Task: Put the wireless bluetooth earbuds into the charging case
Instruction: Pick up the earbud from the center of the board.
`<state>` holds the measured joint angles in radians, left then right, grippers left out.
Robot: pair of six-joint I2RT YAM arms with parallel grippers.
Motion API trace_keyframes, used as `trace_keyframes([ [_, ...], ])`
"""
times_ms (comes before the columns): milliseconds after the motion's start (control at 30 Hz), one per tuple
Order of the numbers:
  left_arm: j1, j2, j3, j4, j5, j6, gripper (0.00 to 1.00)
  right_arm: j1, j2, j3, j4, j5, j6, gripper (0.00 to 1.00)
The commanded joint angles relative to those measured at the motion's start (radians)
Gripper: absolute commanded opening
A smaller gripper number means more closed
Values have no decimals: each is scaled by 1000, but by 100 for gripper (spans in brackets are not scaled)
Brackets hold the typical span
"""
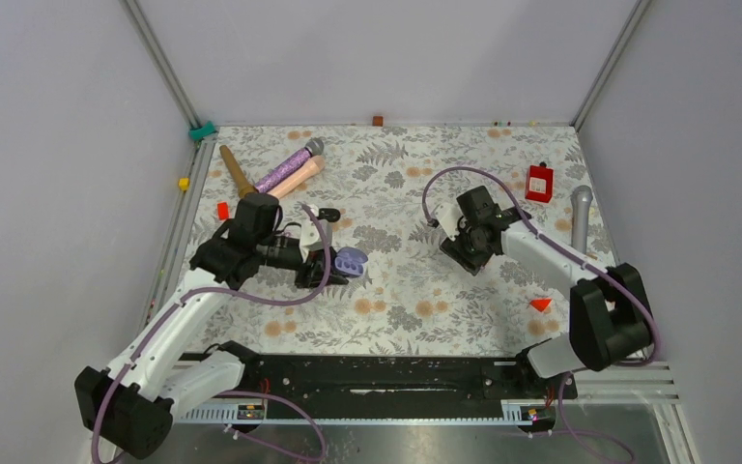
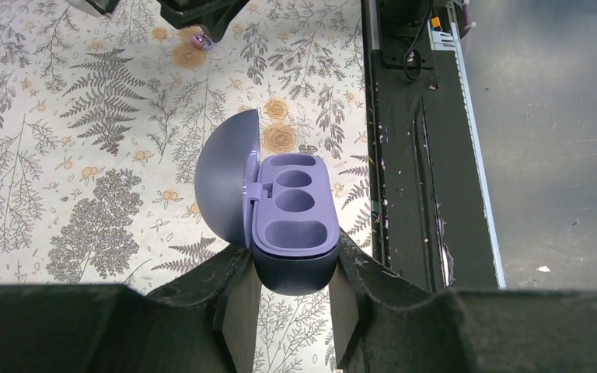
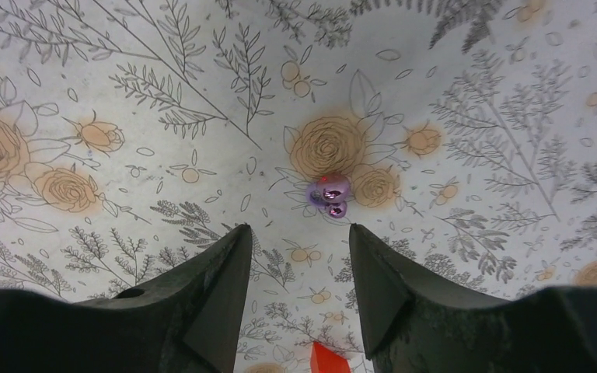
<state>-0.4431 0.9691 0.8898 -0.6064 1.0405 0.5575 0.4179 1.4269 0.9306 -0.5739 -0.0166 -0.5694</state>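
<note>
Left fingers (image 2: 291,299) clench the open charging case (image 2: 291,214); right fingers (image 3: 299,291) spread above a purple earbud (image 3: 329,194).

This is a robot test cell in a lab: plain grey walls (image 1: 367,58) framed by aluminium rails (image 1: 159,63) enclose a table (image 1: 406,300) under a floral cloth, with two arms bolted to a black base rail (image 1: 377,372).

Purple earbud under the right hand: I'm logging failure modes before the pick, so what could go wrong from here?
1. The purple earbud is small, glossy and round; the open right hand could squirt it away across the cloth.
2. The charging case is gripped only at its lower end by the left hand; pressing might tip it.
</note>
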Motion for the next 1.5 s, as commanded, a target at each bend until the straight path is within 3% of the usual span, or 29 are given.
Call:
trace_keyframes([
  [0, 20, -3, -1, 58, 89, -17, 0, -5, 63, 56, -77, 20, -11, 56],
  [1067, 43, 17, -20, 72, 130, -21, 0, -33, 191, 37, -15, -43, -23, 55],
  [1467, 43, 23, -22, 72, 134, -20, 0, -37, 200, 33, 19, 4, -15, 55],
])
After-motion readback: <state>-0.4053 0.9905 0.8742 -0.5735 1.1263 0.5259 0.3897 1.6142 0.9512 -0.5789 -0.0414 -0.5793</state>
